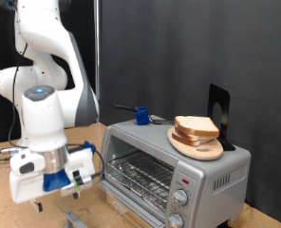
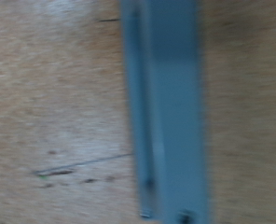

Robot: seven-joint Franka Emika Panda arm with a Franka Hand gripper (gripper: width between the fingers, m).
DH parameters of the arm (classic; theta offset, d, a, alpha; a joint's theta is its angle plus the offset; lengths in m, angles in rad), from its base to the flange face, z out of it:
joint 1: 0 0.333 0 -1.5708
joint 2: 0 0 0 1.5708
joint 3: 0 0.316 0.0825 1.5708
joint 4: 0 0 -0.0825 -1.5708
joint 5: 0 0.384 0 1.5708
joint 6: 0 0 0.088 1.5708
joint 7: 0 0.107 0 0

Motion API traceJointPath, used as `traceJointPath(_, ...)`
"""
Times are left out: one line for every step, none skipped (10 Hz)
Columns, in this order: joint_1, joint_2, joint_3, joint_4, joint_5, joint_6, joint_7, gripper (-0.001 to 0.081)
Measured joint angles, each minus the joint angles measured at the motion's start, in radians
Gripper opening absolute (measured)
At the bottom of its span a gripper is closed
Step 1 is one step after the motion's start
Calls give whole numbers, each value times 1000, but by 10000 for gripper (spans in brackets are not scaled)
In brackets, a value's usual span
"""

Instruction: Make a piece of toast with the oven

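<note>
One arm hangs low at the exterior view's left, its gripper (image 1: 72, 190) over the table, jaws open, while the oven (image 1: 174, 171) at right carries the piece of toast (image 1: 197, 127) on a round board (image 1: 196, 147), seemingly awaiting loading.

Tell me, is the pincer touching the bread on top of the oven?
Apart. The exterior view shows the pincer low beside the oven, while the bread lies on a wooden board above.

Toaster oven (image 1: 171, 167): one
Bread slices (image 1: 197, 127): two, stacked
Round wooden board (image 1: 199, 147): one
Oven knobs (image 1: 179, 199): two visible
Robot arm (image 1: 47, 66): one
Gripper (image 1: 70, 193): one
</note>
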Motion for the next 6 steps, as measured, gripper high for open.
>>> traceJointPath(-5, -36, 0, 6, 58, -53, -49, 800)
traceJointPath(-7, -70, 0, 2, 84, -90, -62, 800)
traceJointPath(-7, -65, 0, 0, 72, -84, -57, 800)
traceJointPath(-6, -68, 4, 1, 139, -90, -116, 800)
traceJointPath(-6, -87, 7, 7, 257, -136, -218, 800)
traceJointPath(-7, -121, 5, 14, 359, -203, -305, 800)
